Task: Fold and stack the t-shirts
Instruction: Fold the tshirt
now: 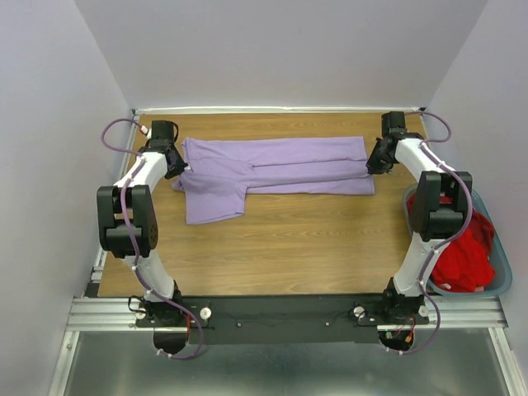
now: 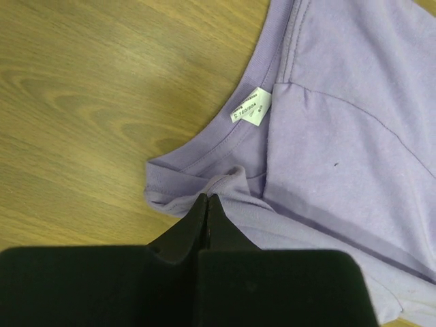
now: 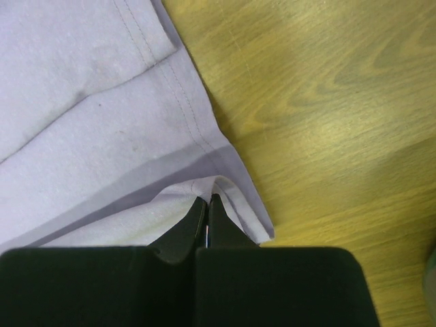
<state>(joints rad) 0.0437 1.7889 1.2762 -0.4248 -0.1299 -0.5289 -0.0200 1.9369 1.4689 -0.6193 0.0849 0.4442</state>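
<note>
One lavender t-shirt (image 1: 272, 169) — left gripper (image 2: 208, 198) pinching collar (image 2: 204, 151), right gripper (image 3: 208, 199) hem (image 3: 235, 170).

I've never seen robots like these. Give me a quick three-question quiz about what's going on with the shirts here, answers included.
1. True or false: the red t-shirt lies inside the basket.
2. Where on the lavender t-shirt is the left gripper shut? A) by the collar, near the label; B) on a sleeve cuff; C) nowhere, it hangs open.
3. Fill in: the right gripper pinches a corner of the lavender t-shirt's bottom ____.
Key: 1 true; 2 A; 3 hem.
</note>
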